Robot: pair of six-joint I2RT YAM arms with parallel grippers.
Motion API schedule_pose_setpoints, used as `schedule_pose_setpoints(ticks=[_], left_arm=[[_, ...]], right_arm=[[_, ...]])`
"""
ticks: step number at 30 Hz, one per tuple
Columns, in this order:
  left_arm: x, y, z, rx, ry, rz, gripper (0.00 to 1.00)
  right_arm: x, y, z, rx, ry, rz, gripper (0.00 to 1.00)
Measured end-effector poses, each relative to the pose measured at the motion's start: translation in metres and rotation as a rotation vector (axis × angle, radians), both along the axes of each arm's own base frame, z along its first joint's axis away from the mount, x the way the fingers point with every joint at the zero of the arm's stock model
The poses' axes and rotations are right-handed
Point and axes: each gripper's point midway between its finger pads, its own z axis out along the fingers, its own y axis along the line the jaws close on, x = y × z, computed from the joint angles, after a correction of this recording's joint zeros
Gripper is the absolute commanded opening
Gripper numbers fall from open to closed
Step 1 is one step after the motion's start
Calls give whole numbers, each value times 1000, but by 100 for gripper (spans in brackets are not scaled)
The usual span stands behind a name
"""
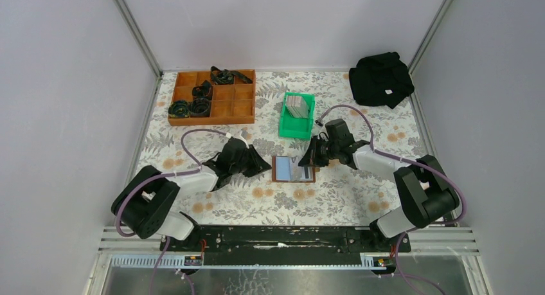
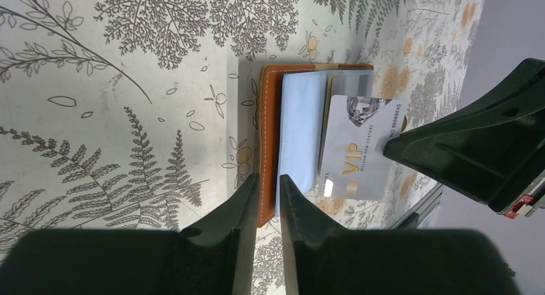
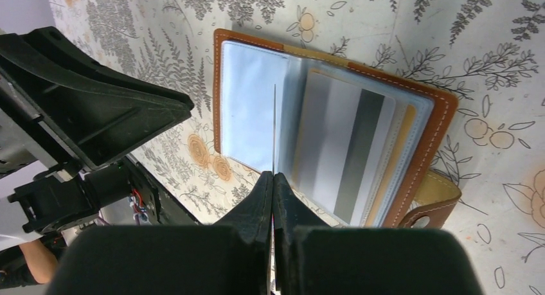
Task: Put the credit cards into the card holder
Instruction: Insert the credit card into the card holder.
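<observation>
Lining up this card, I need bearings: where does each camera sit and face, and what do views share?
Top external: above and behind the arm bases, looking down on the table; both arms show.
Left wrist: on the left arm, facing down at the wallet past the left end effector.
Right wrist: on the right arm, facing down at the wallet past the right end effector, which pinches a card.
Shared: all see the wallet; each wrist view shows the other end effector.
</observation>
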Motion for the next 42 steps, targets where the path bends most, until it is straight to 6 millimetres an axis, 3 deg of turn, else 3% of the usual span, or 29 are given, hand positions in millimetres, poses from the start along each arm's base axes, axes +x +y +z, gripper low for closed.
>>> schedule_pose_setpoints(ticks=[9,42], left_arm=[[4,-2,-8,39,9,-23,17],[5,-7,-32,110,55,-80,13]], right_arm=[[3,-5,-12,-24,23,-10,0],[12,0,-26,-6,39,-21,0]])
